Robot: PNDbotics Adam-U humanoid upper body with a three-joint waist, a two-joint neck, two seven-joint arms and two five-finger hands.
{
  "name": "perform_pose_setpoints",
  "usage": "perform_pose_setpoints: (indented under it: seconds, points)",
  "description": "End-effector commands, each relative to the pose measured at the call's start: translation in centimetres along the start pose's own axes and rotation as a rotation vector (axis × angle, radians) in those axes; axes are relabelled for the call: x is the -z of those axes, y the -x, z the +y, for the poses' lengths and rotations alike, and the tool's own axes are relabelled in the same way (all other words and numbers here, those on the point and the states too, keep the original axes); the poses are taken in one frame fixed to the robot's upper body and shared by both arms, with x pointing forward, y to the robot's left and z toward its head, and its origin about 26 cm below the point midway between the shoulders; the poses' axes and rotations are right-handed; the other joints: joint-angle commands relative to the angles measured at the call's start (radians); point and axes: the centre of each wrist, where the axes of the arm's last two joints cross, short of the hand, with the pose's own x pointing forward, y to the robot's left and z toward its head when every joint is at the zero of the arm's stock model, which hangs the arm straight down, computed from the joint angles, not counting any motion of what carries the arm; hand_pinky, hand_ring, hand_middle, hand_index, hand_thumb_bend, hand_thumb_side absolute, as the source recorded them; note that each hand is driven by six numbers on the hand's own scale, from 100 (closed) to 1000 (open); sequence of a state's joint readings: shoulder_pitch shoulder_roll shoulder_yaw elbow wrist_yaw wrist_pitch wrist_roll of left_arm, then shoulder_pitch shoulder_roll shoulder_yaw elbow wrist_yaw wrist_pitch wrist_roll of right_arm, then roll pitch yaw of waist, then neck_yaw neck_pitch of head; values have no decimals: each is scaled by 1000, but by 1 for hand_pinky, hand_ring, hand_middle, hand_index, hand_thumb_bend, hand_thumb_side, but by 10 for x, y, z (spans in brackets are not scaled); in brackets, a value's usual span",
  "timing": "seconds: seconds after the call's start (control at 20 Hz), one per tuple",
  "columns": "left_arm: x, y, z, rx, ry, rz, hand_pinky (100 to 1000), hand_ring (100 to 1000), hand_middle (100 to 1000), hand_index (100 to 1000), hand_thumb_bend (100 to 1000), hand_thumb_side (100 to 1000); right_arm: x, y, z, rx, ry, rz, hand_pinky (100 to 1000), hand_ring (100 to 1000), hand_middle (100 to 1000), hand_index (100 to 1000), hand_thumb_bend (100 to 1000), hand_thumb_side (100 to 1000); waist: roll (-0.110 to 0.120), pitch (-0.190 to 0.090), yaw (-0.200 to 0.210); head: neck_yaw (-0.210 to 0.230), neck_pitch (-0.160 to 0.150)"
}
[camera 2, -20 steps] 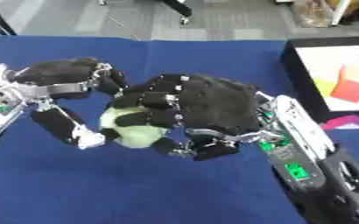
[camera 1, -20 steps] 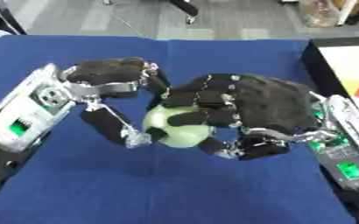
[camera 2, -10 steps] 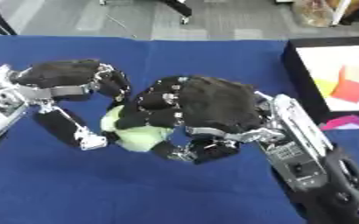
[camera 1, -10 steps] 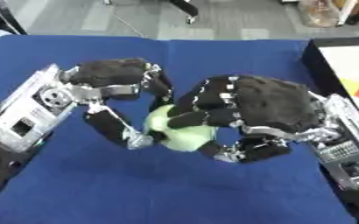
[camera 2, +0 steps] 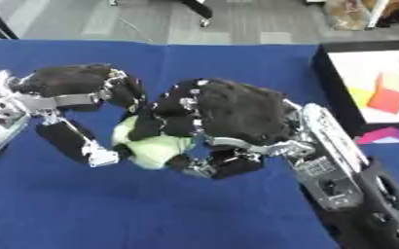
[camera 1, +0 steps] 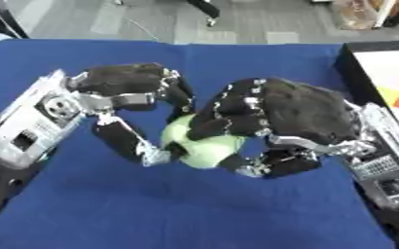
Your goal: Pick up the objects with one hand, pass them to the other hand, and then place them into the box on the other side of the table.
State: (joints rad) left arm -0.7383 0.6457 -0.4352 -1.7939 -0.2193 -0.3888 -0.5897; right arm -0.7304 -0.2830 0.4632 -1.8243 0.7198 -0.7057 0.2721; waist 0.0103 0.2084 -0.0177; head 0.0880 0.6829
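Note:
A pale green round object sits between my two hands over the middle of the blue table. My right hand covers it from the right and above, fingers and thumb curled round it. My left hand comes in from the left, its fingers curled over the object's top left and its thumb against the lower left side. Most of the object is hidden by both hands. The box stands at the table's right edge, black-walled with a white floor, holding a red block and a yellow block.
The blue cloth covers the table. Beyond the far edge lies grey floor with chair legs. A purple shape lies by the box's near side.
Both hands with the green object have stayed nearly in place. The right hand's fingers have curled in more over the object.

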Motion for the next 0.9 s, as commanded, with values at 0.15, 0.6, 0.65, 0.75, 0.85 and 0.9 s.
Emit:
perform_pose_setpoints:
  seconds: [0.15, 0.6, 0.65, 0.75, 0.85, 0.9]
  points:
    - [2, -10, 14, 5, -21, -28, 685, 430, 319, 491, 100, 333, 3, 2, -1, -40, 20, 17, 619, 672, 560, 835, 100, 100, 2, -22, 2, -6, 1]
    - [5, -13, 19, -55, -18, -36, 692, 452, 352, 523, 100, 390, 1, 2, 0, -52, 96, 36, 534, 581, 372, 757, 100, 100, 3, -22, 1, -13, 3]
    - [5, -13, 20, -64, -16, -38, 695, 458, 361, 532, 100, 402, 1, 2, 0, -53, 105, 39, 523, 570, 341, 744, 100, 100, 3, -22, 2, -14, 3]
    - [6, -13, 21, -76, -10, -43, 699, 467, 374, 544, 100, 412, 1, 2, 0, -55, 122, 45, 511, 557, 307, 729, 100, 100, 3, -22, 2, -16, 4]
    - [5, -14, 23, -82, -8, -48, 708, 485, 400, 569, 100, 436, 0, 2, 0, -55, 141, 53, 489, 536, 243, 679, 100, 100, 3, -22, 2, -17, 4]
    - [5, -14, 24, -86, -7, -50, 711, 495, 416, 584, 100, 460, 0, 2, 0, -55, 151, 59, 477, 524, 214, 642, 100, 100, 3, -22, 2, -17, 4]
